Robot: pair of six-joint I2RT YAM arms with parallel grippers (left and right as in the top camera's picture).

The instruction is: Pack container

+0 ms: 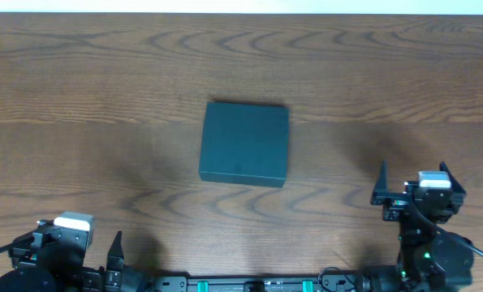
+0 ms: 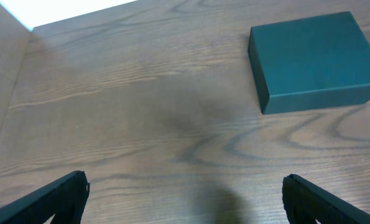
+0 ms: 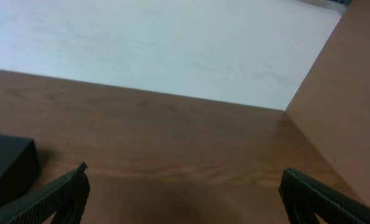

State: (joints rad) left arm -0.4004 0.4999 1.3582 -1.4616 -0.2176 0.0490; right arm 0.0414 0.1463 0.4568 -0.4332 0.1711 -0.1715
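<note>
The container (image 1: 245,144), a dark teal-green box with its lid down, lies flat in the middle of the wooden table. My left gripper (image 1: 77,229) sits open at the near left edge, well short of the box. In the left wrist view the container (image 2: 315,59) is at the upper right, far ahead of my open gripper (image 2: 185,186), whose fingers have only bare wood between them. My right gripper (image 1: 413,170) stands open to the right of the box and nearer the front edge. In the right wrist view my gripper (image 3: 183,183) holds nothing, and a corner of the container (image 3: 7,165) shows at the left edge.
A brown side board (image 2: 1,74) rises at the table's left side. A matching one (image 3: 346,93) stands at the right. A pale surface (image 3: 141,43) lies beyond the table's far edge.
</note>
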